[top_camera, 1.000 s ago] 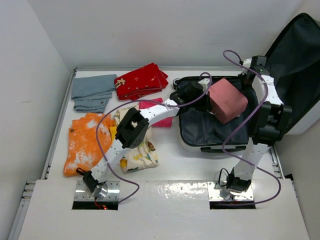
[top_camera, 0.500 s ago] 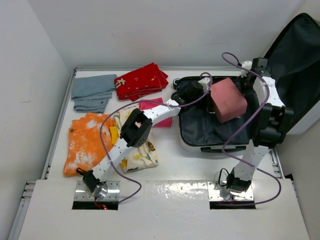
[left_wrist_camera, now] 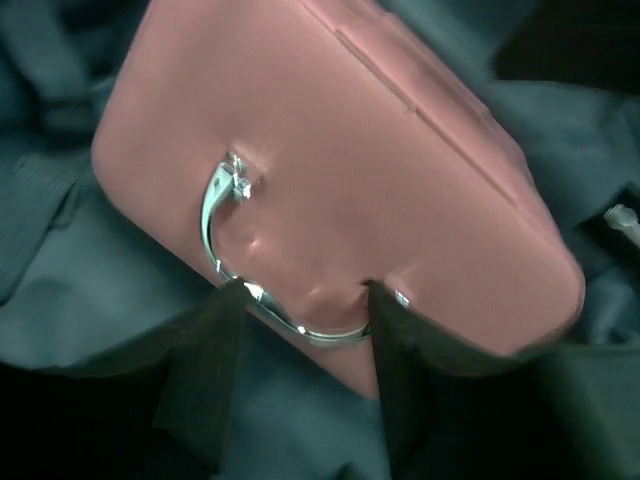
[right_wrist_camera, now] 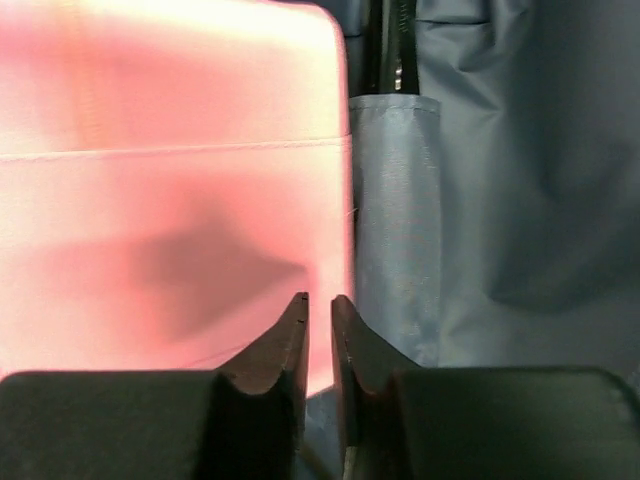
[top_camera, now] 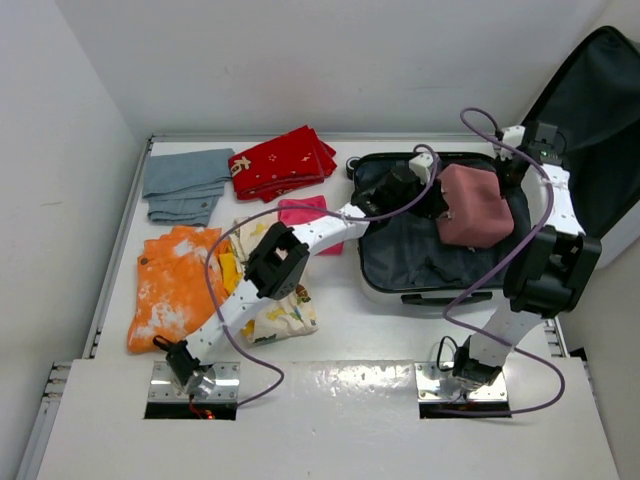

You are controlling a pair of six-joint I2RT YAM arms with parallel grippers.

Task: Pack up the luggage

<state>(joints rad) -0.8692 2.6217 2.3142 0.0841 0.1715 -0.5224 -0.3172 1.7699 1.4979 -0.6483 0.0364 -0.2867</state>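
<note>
Since 1 s ago the pink box [top_camera: 472,205] has gone from a tilted hold to lying flat in the luggage [top_camera: 385,285], back-right part, on the grey lining, and the L jaws have parted. Top view alone shows the lid [top_camera: 590,110] standing open at right, plus clothes out on the table [top_camera: 400,330]: red cloth [top_camera: 283,162], grey-blue cloth [top_camera: 185,185], orange cloth [top_camera: 170,285]. L wrist cam alone shows the box's silver handle [left_wrist_camera: 225,240]; left gripper [left_wrist_camera: 300,370] fingers stand well apart either side of it, not clamped. R wrist cam: right gripper [right_wrist_camera: 319,330] fingers a slit apart, nothing between, at the box's edge. L arm stretched long into the case; R arm elbow near, wrist at the back
</note>
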